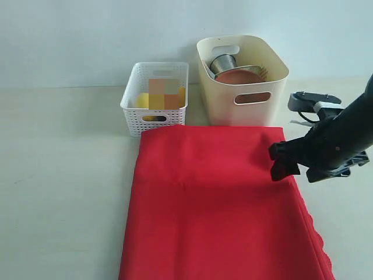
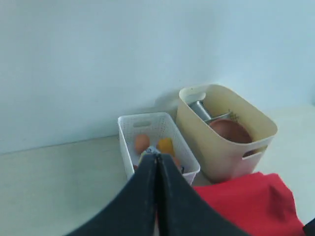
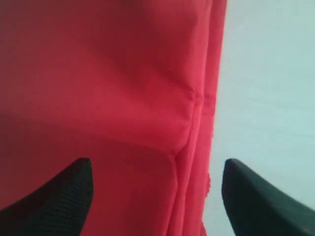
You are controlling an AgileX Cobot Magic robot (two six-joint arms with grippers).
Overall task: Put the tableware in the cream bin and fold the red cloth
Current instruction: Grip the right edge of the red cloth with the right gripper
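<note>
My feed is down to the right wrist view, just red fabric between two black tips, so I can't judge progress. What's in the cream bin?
Observer: The exterior view shows a steel cup and a round brown plate inside the cream bin. I cannot make out anything else in it.
Operator: Where does my right tool sit over the fabric?
Observer: The right tool is open at the edge of the red cloth on that arm's side, toward the end nearest the bin.
Operator: And the left tool?
Observer: The left tool is shut, with nothing visible between its tips.
</note>
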